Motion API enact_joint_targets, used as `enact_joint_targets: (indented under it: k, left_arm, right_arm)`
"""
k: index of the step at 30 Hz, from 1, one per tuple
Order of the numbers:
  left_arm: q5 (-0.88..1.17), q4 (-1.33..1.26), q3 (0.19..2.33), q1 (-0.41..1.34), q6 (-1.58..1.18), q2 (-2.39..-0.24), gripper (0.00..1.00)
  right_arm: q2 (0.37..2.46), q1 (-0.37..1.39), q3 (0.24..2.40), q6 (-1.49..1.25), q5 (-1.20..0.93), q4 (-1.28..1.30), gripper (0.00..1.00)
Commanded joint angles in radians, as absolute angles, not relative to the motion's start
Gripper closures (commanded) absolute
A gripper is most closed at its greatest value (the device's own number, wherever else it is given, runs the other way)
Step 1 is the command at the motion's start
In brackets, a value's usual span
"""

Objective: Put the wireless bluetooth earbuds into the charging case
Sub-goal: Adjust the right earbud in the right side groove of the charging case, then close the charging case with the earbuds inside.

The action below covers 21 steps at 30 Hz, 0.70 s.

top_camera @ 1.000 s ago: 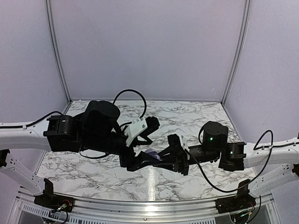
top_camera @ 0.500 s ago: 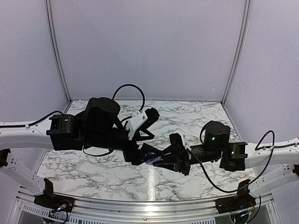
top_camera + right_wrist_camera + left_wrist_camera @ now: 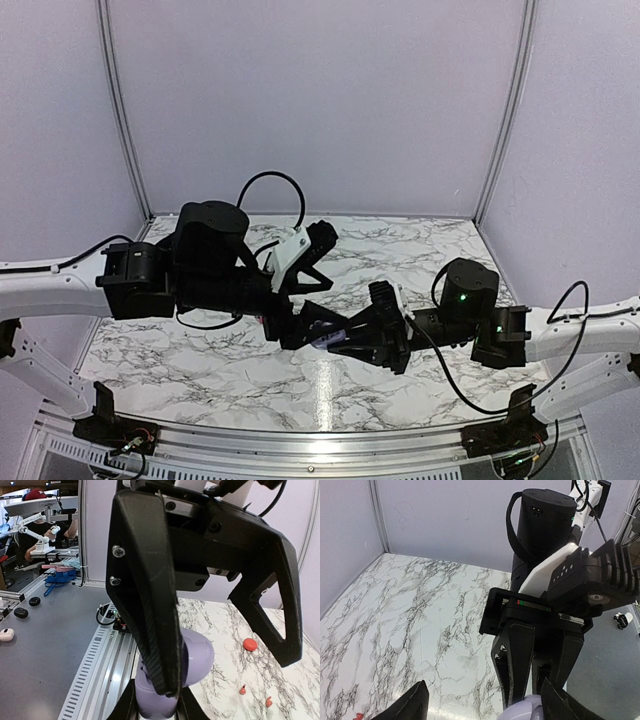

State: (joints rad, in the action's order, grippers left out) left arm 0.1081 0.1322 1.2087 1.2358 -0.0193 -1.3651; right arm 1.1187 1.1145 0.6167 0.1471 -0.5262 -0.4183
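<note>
A lilac charging case (image 3: 192, 655), hinged open, is held above the table by my right gripper (image 3: 155, 707), which is shut on its lower part. It also shows in the top view (image 3: 322, 339) and the left wrist view (image 3: 525, 709). My left gripper (image 3: 485, 711) is open with its fingers spread wide. It faces the right gripper (image 3: 338, 340) tip to tip, with one finger (image 3: 150, 605) across the case. Two tiny red earbuds (image 3: 242, 690) (image 3: 268, 701) lie on the marble table. A red speck (image 3: 359, 715) shows in the left wrist view.
A round red case (image 3: 250, 644) lies on the table beyond the earbuds. The marble table (image 3: 420, 250) has white walls behind and at the sides. Its metal front rail (image 3: 95, 665) runs under the held case. The two arms cross the middle of the table.
Both grippers have risen a little. My left gripper is still at the lilac case. The right gripper still holds the case.
</note>
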Motion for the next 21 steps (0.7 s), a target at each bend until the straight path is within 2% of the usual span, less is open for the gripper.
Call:
enact_joint_targets:
  k: [1,14,17,21]
  left_arm:
    - [0.162,0.095,1.204,1.245,0.033,-1.328,0.19]
    - [0.050,0.070,1.111,1.210,0.008,-1.148,0.16]
    - [0.112,0.073,1.078,1.184,-0.036,-1.123,0.16]
    - [0.280,0.065,1.026,1.179,0.035,-1.106,0.13]
  right_arm:
    - [1.105,1.125,0.624,0.122,-0.521,-0.481,1.00]
    - [1.076,1.096,0.573,0.091,-0.461,-0.583,1.00]
    - [1.074,1.078,0.571,0.060,-0.480,-0.601,1.00]
    - [1.084,1.063,0.584,0.034,-0.507,-0.589,1.00]
